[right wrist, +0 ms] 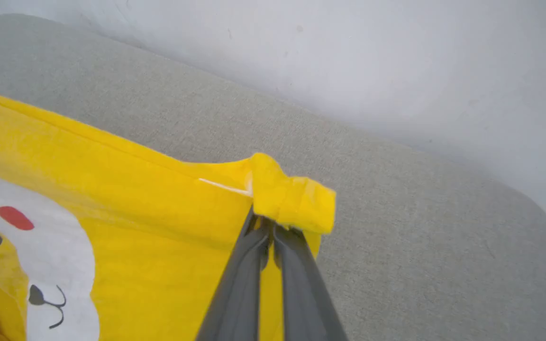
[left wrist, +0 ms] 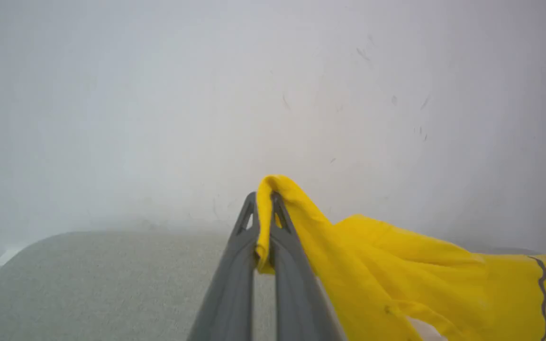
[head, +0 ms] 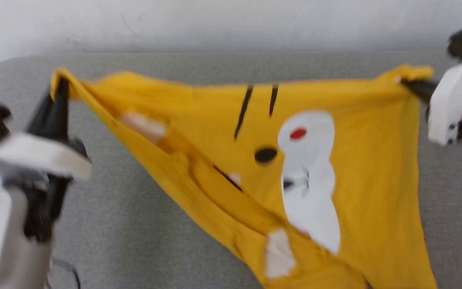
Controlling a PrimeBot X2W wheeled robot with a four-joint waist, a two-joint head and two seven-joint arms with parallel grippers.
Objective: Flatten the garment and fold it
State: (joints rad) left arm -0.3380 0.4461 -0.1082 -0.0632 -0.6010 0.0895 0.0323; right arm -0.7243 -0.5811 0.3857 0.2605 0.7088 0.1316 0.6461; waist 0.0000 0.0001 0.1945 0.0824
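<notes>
Left gripper [left wrist: 263,208]: closed on a bunched corner of the garment [head: 375,172], with the yellow cloth pinched between the two dark fingers near their tips.
Right gripper [right wrist: 266,225]: closed in the same way on the opposite corner, where a small folded tab of cloth is wrapped over the fingertips.
Garment: held up above the grey table [head: 126,224] and stretched between the two grippers along its top edge. The printed face [head: 307,172] is turned sideways, and the left part is gathered into diagonal folds. Whether the lowest part touches the table cannot be told.
Step in hand: judged to be the spreading-out before laying flat; no fold has been made yet.
Tension: the top edge should be held taut but not strained, since both grips are small and near the fingertips and could be lost if the arms are drawn further apart.
Lowering: the hanging edge is best let down onto the table first, then the cloth drawn away from it so that the gathers are pulled out.
Level: both corners should be brought down together at even height.
Risk: the bunched left side may be trapped underneath if it is set down as it hangs.
Release: to be left until the cloth lies on the table.
</notes>
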